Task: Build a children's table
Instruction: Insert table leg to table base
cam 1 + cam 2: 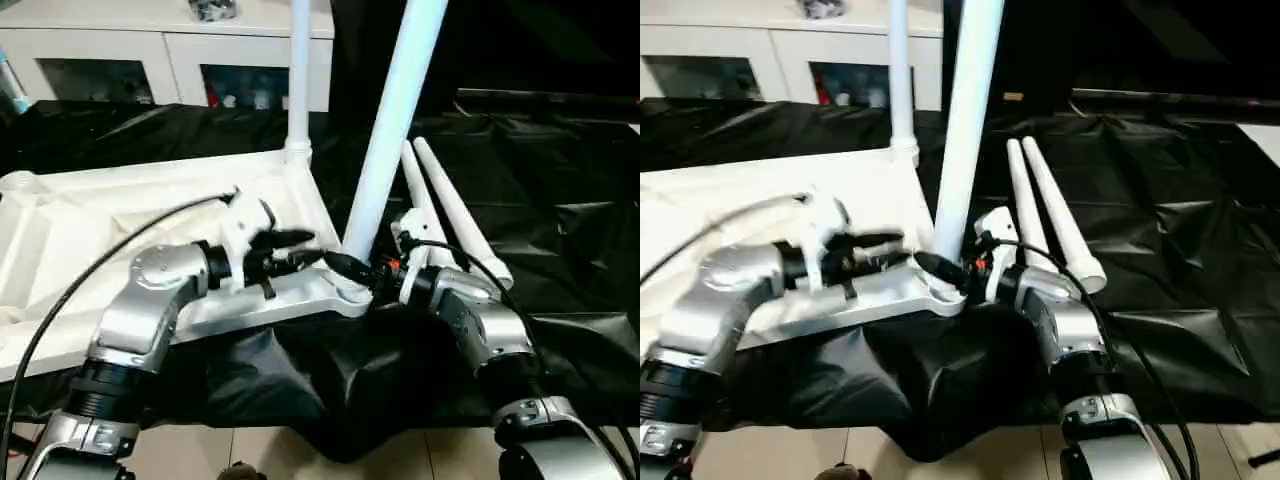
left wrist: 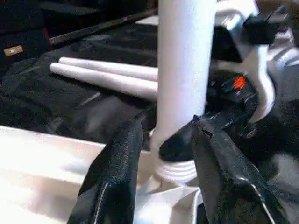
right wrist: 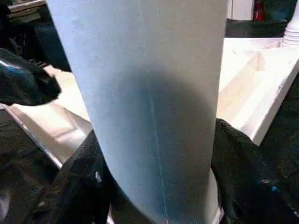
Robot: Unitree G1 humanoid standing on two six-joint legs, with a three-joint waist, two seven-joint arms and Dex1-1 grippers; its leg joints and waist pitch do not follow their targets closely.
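Observation:
The children's table top (image 1: 110,215) lies upside down on the black-draped work table. One white leg (image 1: 298,80) stands upright in its far corner socket. A second leg (image 1: 395,120) leans slightly in the near corner socket (image 1: 352,293). My right gripper (image 1: 352,268) is shut on this leg just above the socket, its fingers (image 3: 243,172) pressed to both sides. My left gripper (image 2: 163,128) is open right beside the same leg's base, fingers (image 2: 117,158) spread and not touching it. Two more legs (image 1: 450,215) lie loose on the cloth to the right.
A white cabinet with glass doors (image 1: 160,60) stands behind the work table. The black cloth (image 1: 560,200) is wrinkled and hangs over the front edge (image 1: 330,400). A black cable (image 1: 90,270) arcs over my left forearm.

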